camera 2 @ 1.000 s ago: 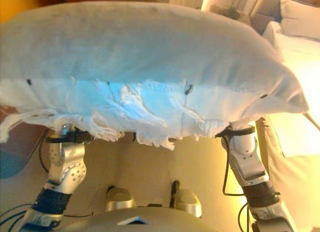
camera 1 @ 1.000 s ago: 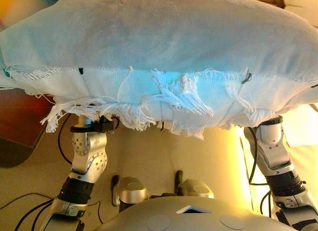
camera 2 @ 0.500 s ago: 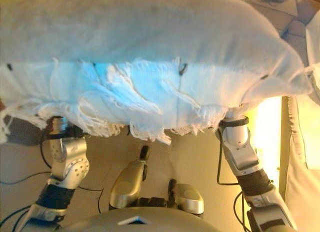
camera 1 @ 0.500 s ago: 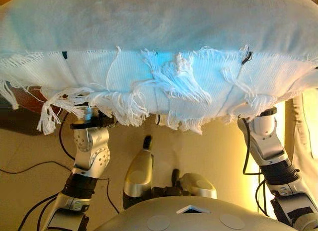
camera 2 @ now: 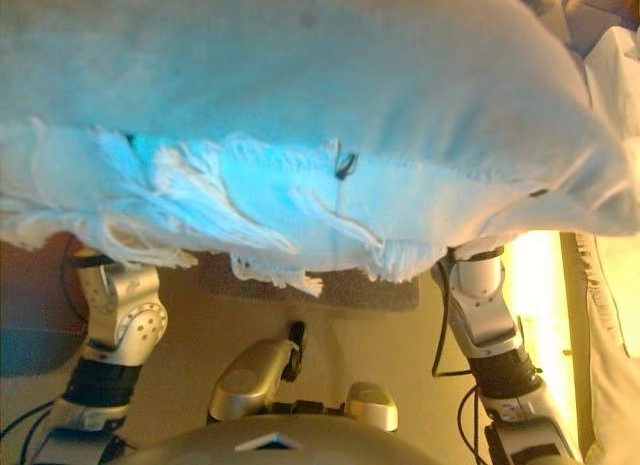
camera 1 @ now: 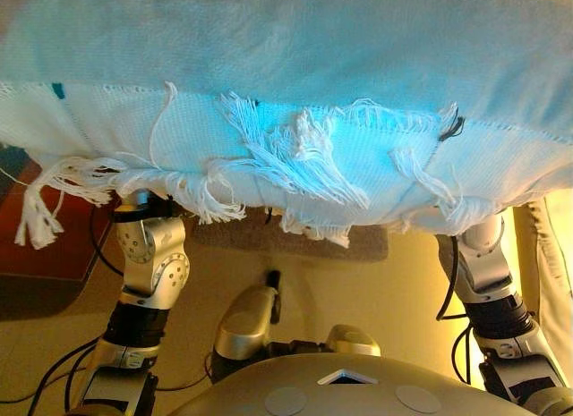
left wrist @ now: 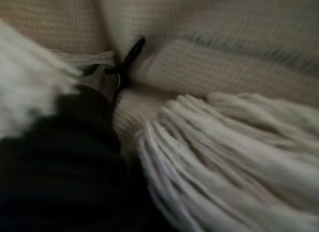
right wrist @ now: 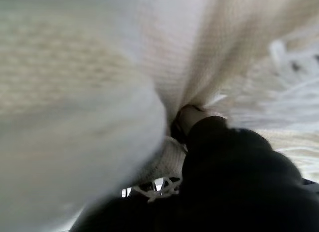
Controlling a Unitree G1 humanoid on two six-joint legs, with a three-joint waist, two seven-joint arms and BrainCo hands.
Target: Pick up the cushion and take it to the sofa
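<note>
A large white woven cushion point(camera 1: 286, 85) with frayed tassels along its near edge fills the upper half of both eye views. It is held up off the floor on both arms, which rise under its left and right ends. Both hands are hidden beneath the cushion in the eye views. In the left wrist view the left hand point(left wrist: 65, 157) shows only its dark cover, pressed against the cushion's weave and tassels point(left wrist: 224, 142). In the right wrist view the right hand point(right wrist: 224, 167) is buried in the cushion's fabric point(right wrist: 75, 92).
A brown mat point(camera 1: 295, 241) lies on the tan floor below the cushion. A dark red-brown piece of furniture point(camera 1: 54, 255) stands at the left. White upholstery point(camera 2: 615, 85) runs along the right edge, beside a brightly lit strip.
The whole view has shifted as I walk. The cushion stays held on both arms and now fills more of the view. The brown mat has come into view underneath.
</note>
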